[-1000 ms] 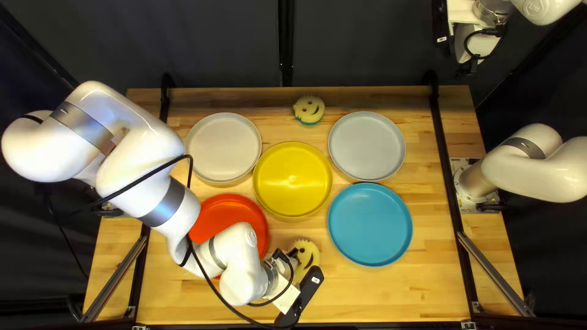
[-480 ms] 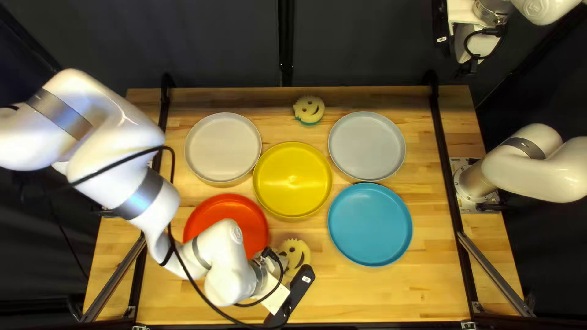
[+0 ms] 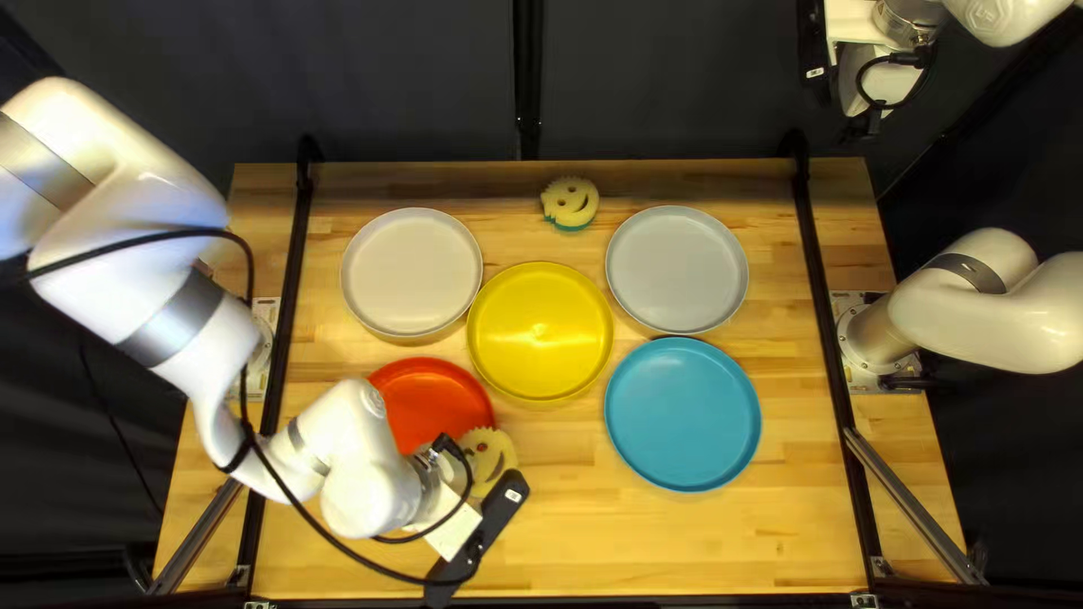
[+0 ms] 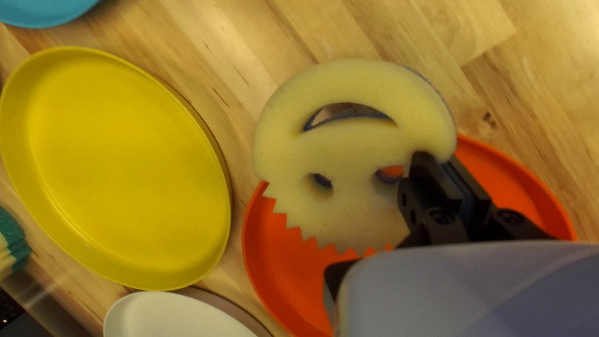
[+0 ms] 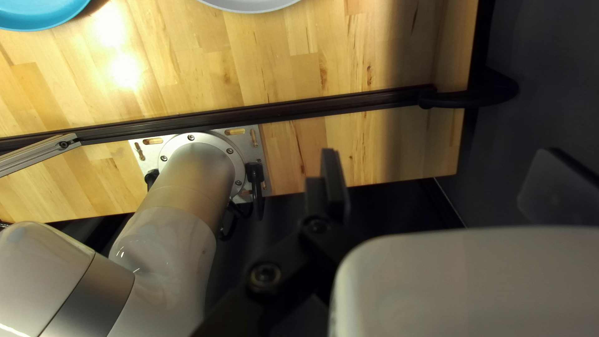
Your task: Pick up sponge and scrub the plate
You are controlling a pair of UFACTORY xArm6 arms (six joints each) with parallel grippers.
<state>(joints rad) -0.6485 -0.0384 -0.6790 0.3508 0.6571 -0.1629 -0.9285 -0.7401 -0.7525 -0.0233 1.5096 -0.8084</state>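
Observation:
In the top left view my left gripper (image 3: 455, 532) is over the near right rim of the red-orange plate, its fingertips hidden. Beside it the yellow smiley sponge (image 3: 493, 456) overlaps the near right rim of the red-orange plate (image 3: 426, 397). The left wrist view has my left gripper (image 4: 442, 178) shut on one edge of the sponge (image 4: 349, 150), whose toothed side lies across the orange plate (image 4: 521, 187); whether they touch cannot be told. My right gripper (image 3: 869, 77) hangs beyond the table's far right; in its wrist view the right gripper (image 5: 437, 181) is open with nothing held.
A yellow plate (image 3: 540, 332) adjoins the orange one. Beyond are a whitish plate (image 3: 412, 273), a grey plate (image 3: 677, 268) and a second sponge (image 3: 570, 202). A blue plate (image 3: 683, 414) lies right of the yellow one. Black rails (image 3: 829, 327) run along both sides.
My left arm has moved left, carrying the sponge from over bare wood to across the orange plate's edge. The right arm has stayed where it was.

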